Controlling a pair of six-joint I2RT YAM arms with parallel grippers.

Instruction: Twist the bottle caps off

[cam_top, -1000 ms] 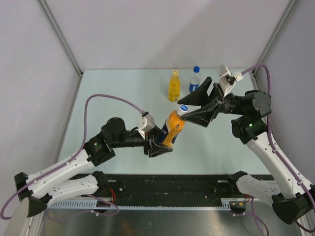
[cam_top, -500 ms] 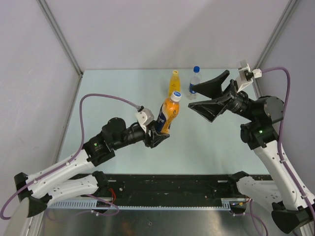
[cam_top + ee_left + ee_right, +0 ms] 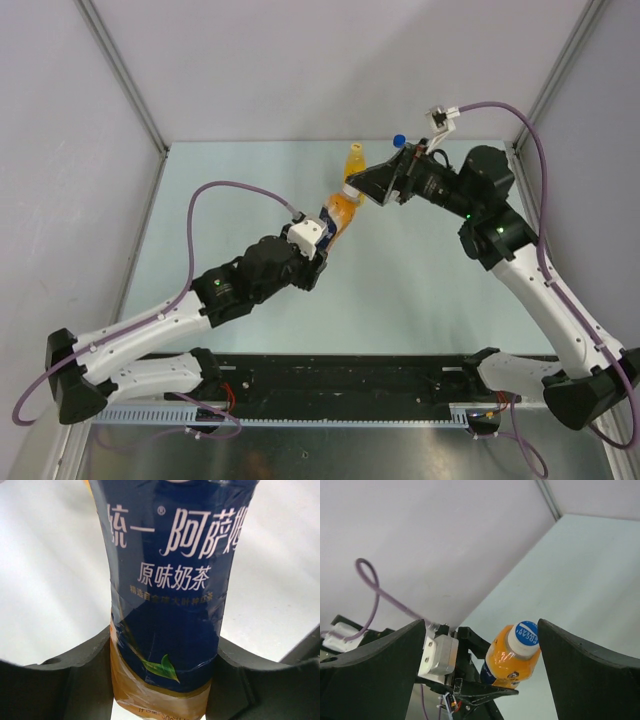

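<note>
At table (image 3: 230, 190) centre, orange bottle (image 3: 338, 211) leaning rightward

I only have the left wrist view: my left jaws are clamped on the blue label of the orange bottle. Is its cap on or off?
Observer: On. The right wrist view shows the white cap seated on the orange bottle.
Operator: Where is the right gripper?
Observer: The right gripper is open wide, with the cap between its jaws but not gripped.
Operator: And the yellow bottle?
Observer: In the top view the yellow bottle stands upright just beyond the orange one.
</note>
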